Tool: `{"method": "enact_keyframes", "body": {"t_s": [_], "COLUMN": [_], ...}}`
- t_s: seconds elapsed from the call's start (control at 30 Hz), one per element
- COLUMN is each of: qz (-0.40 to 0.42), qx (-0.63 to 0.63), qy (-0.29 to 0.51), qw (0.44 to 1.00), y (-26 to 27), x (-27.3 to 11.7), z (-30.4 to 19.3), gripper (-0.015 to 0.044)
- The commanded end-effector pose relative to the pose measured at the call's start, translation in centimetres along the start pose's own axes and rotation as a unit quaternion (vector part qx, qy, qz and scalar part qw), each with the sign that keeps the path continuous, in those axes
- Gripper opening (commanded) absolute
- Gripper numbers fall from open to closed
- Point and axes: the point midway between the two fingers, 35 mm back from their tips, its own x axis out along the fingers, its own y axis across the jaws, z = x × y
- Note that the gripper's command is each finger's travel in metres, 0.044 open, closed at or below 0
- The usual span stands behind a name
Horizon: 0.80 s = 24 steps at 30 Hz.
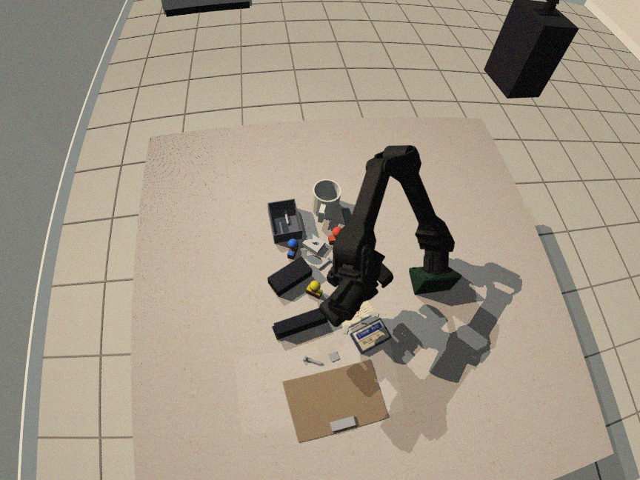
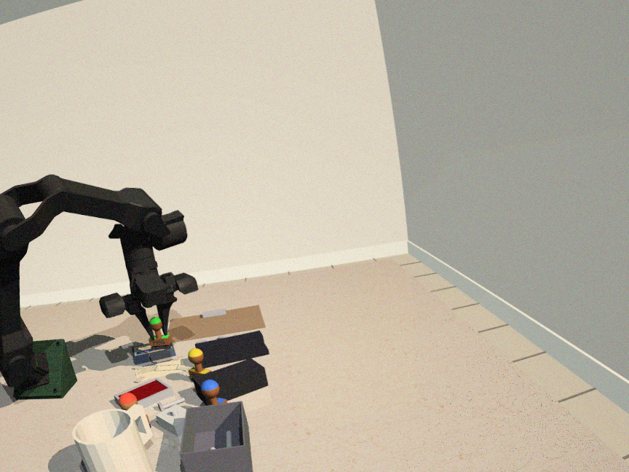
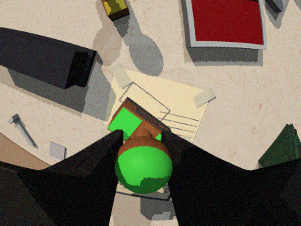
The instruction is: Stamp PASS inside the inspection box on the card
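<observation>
My gripper (image 2: 159,336) (image 3: 142,137) is shut on the green-knobbed stamp (image 2: 156,328) (image 3: 143,162), knob up; its face is hidden. In the wrist view it hides part of the cream card (image 3: 175,91) (image 2: 152,372), which is held by tape pieces. The visible part of the inspection box (image 3: 151,96) shows no print. The blue-labelled stamp pad tin (image 1: 370,335) (image 2: 153,355) lies beside the card; in the exterior view the stamp appears just above it. The open red ink pad (image 2: 147,390) (image 3: 226,21) lies on the card's other side. The arm hides most of the card in the top view.
Yellow (image 1: 315,285) (image 2: 196,356), blue (image 1: 292,243) (image 2: 210,388) and red (image 1: 337,231) (image 2: 127,400) stamps stand around. Two black blocks (image 1: 290,276) (image 1: 299,324), a mug (image 2: 114,441), a grey bin (image 2: 215,459), a bolt (image 1: 312,360) and a brown board (image 1: 330,398) lie nearby.
</observation>
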Motion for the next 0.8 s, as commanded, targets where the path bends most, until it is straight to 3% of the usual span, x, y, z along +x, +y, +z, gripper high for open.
{"method": "enact_keyframes", "body": {"t_s": [0.0, 0.77], "qz": [-0.001, -0.002], "qx": [-0.003, -0.002], "qy": [-0.002, -0.002], "qw": [1.0, 1.0], "y": [0.0, -0.1], "x": [0.4, 1.9], "z": [0.0, 0.0], "gripper": [0.0, 0.0]}}
